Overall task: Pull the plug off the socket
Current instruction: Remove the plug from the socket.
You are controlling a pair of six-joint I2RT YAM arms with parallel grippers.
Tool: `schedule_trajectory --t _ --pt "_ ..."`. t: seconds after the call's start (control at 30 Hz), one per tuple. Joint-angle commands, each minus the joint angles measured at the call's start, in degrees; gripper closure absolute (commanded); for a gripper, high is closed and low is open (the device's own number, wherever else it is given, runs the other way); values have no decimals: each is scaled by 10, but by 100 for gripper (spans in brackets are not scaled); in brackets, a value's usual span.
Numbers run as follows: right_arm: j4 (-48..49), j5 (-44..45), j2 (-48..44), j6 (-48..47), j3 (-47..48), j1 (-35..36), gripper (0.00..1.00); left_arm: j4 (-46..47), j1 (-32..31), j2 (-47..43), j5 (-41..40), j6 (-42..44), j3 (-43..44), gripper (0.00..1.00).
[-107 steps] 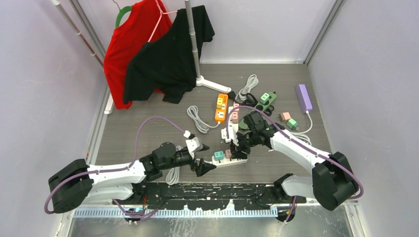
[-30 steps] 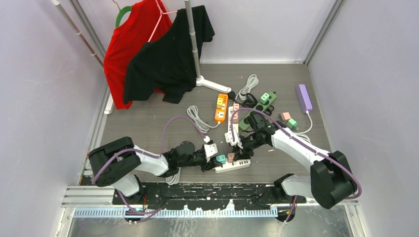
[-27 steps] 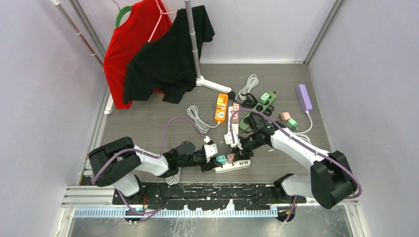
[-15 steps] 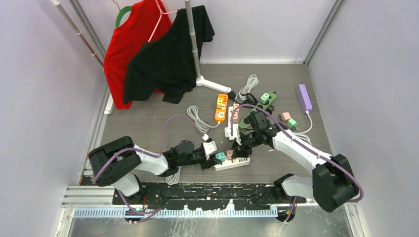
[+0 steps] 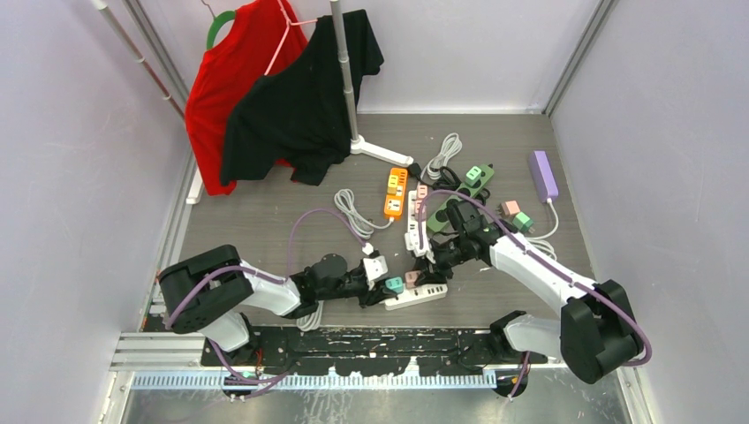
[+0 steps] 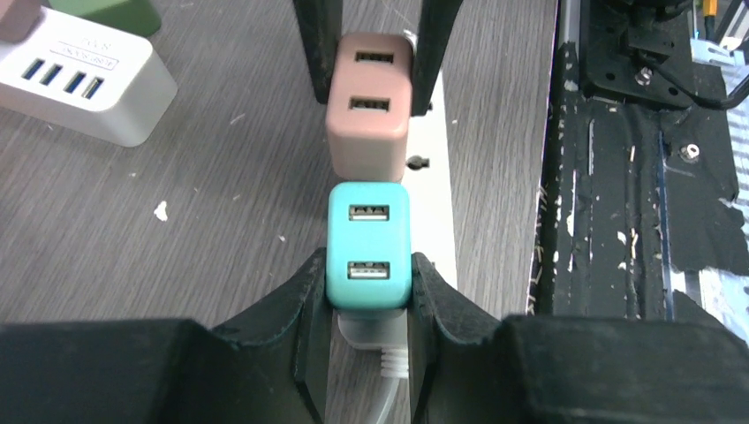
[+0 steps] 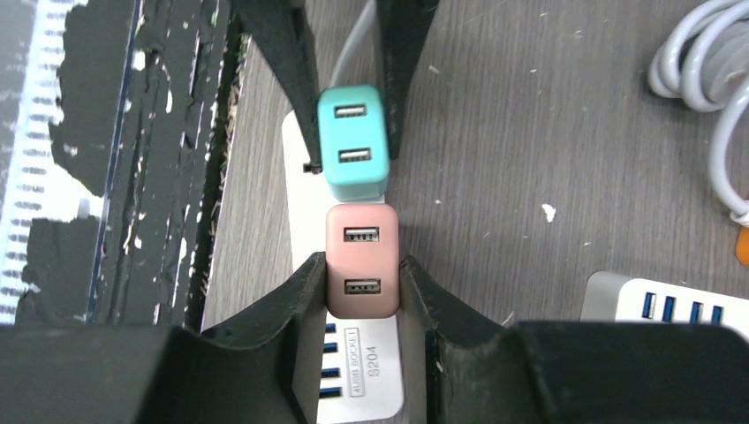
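With the left claw (image 6: 368, 267) clamped on the teal plug (image 6: 368, 243) and the right claw (image 7: 359, 276) clamped on the pink plug (image 7: 359, 254), both seated in the white power strip (image 5: 424, 294) near the front edge of the desk (image 5: 265, 230), pull one straight along its pins (no rocking) while the other braces the strip.

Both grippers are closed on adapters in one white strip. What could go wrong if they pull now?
1. Nothing pins the white strip: the left gripper clamps the teal adapter, the right gripper the pink adapter, so the strip may lift with them.
2. The adapters sit nearly touching; a tilted pull could jam them together.
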Motion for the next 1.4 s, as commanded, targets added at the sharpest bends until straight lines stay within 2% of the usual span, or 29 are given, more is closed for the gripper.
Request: schedule_trajectory --t 0.0,0.13,0.4,0.57,0.9,1.07,1.23,1.37 --pt "104 -45 -18 118 13 8 99 -22 3 7 -17 -6 -9 100" --pt "113 -16 -27 149 19 -20 99 -23 3 9 -17 -6 -9 100" --pt "-14 -41 -39 26 45 -52 99 -23 3 5 -18 -5 -12 100" --pt "-48 -71 -42 13 62 -72 99 -23 3 -2 -23 -7 -19 100" --pt "-43 -68 -60 84 90 -146 99 -30 3 -6 -26 -22 -15 99" --pt "2 -22 -67 169 96 -176 99 -41 3 -12 -27 -28 -11 95" --pt "26 38 -67 209 101 -201 99 -57 3 -24 -33 -33 -9 78" --pt "33 85 -70 217 103 -217 99 -70 3 -31 -40 -37 -7 61"
